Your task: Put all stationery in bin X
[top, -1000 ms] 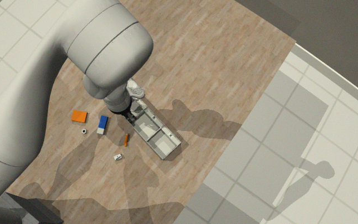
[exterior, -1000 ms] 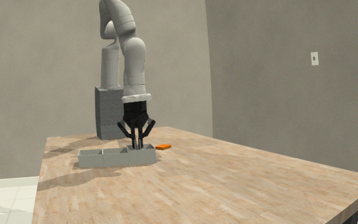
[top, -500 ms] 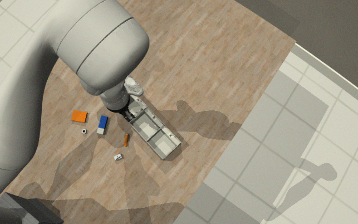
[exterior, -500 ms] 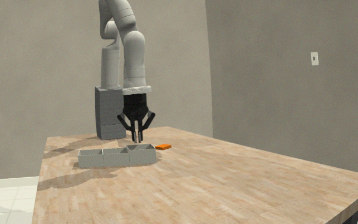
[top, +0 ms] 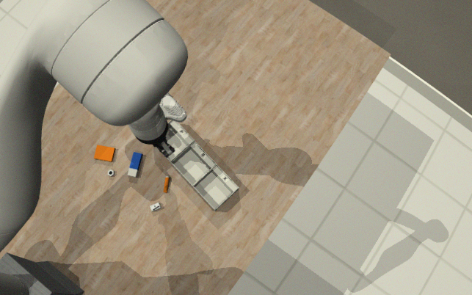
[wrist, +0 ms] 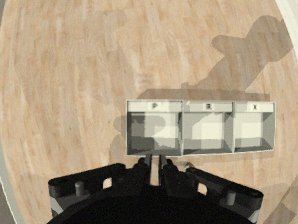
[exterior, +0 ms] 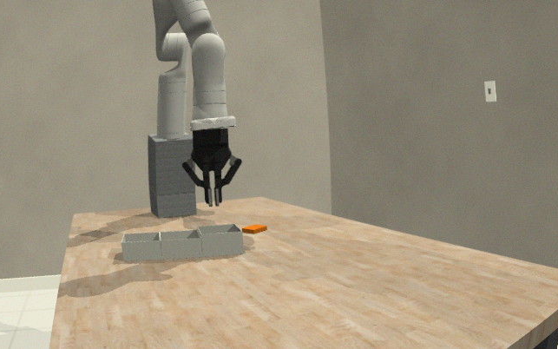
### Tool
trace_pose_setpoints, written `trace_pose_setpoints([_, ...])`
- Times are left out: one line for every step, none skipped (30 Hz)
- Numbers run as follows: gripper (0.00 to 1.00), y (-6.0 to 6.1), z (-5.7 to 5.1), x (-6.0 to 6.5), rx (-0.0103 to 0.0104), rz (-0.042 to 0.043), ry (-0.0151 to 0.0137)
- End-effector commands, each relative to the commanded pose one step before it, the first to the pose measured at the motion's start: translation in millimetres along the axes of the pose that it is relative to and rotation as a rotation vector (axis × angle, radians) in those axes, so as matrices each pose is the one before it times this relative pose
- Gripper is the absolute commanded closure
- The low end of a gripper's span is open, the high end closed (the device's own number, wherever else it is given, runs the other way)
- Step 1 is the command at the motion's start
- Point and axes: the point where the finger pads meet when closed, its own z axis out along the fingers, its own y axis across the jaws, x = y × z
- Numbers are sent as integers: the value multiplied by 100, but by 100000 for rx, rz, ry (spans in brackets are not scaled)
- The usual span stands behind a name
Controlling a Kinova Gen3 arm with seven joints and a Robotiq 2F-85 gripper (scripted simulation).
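My gripper (top: 166,148) (exterior: 214,200) (wrist: 155,162) is slightly open with nothing between the fingers. It hangs well above the table, over the near edge of the end bin marked P (wrist: 154,106). The grey row of three bins (top: 213,169) (exterior: 181,249) reads P, R, X. The X bin (top: 226,179) (exterior: 140,251) (wrist: 253,106) is at the far end from my gripper. On the table beside the bins lie a blue and white eraser (top: 135,164), an orange marker (top: 166,184) and an orange block (top: 104,153) (exterior: 254,228).
A small metal nut (top: 111,172) lies near the eraser. A small white object (top: 155,207) lies past the marker. The white shoe-like thing seen near the P end of the bins is part of my own wrist. The arm's grey pedestal (exterior: 172,182) stands at the table's back.
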Motion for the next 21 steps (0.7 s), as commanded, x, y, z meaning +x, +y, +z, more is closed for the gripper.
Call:
trace_pose_setpoints([91,305,-2940,860,-35,444,2001])
trace_pose_setpoints([91,0,-833,1,-1,0,0])
trace_pose_setpoints([91,0,-833,1,-1,0,0])
trace_pose_setpoints([91,0,-833,1,-1,0,0])
trace_pose_setpoints([91,0,-833,1,-1,0,0])
trace_pose_setpoints([91,0,-833,1,-1,0,0])
trace_pose_setpoints([91,-1,-828,-6,-1,0,3])
trace_pose_setpoints([91,0,0,0,0,0,0])
trace_pose_setpoints([91,0,0,0,0,0,0])
trace_pose_setpoints([91,1,-835,4,-1,0,-2])
trace_pose_setpoints([91,0,-833,0,-1,0,0])
trace_pose_setpoints([91,0,-833,1,-1,0,0])
trace_pose_setpoints([91,0,-793,1,-1,0,-1])
trace_pose_setpoints([91,0,-1,1,0,0,-1])
trace_pose_setpoints([91,0,-1,1,0,0,0])
trace_pose_setpoints([91,-2,5,-5,-1,1,3])
trace_pose_setpoints([91,1,-2,2,0,0,-1])
trace_pose_setpoints([91,1,-1,1,0,0,-1])
trace_pose_setpoints([91,0,-1,1,0,0,-1])
trace_pose_setpoints([91,0,-1,1,0,0,0])
trace_pose_setpoints([91,-3,5,-2,-4,0,0])
